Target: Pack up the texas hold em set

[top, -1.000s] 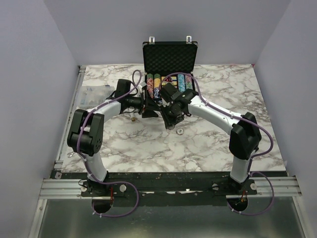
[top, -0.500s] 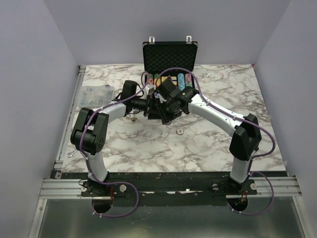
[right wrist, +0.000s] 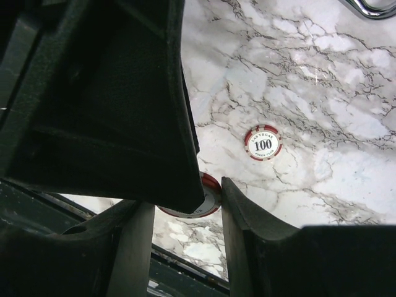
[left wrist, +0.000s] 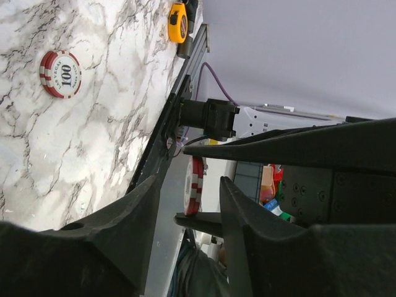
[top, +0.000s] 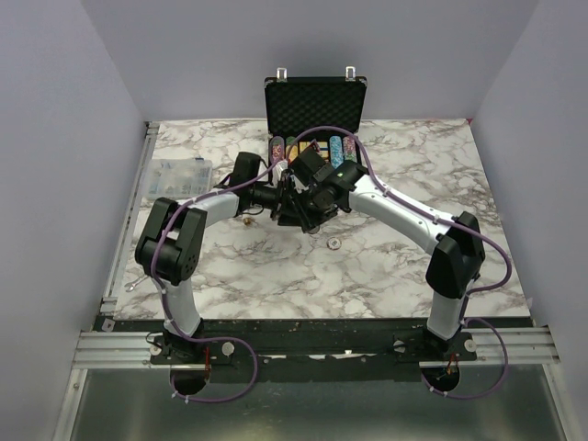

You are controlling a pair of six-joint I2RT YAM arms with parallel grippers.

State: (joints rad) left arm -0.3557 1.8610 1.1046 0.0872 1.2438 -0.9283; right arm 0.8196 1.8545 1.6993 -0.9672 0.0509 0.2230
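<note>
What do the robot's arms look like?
They are a matching pair. The left arm and the right arm each have smooth white links joined by chunky black rounded joints, and both end in black jaws. A thin purple cable loops along each arm from its base. No markings or sleeves show.

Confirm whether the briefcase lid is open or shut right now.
Open. The briefcase lid stands upright, its foam lining facing the top camera, and the chip rows lie exposed in front of it.
</note>
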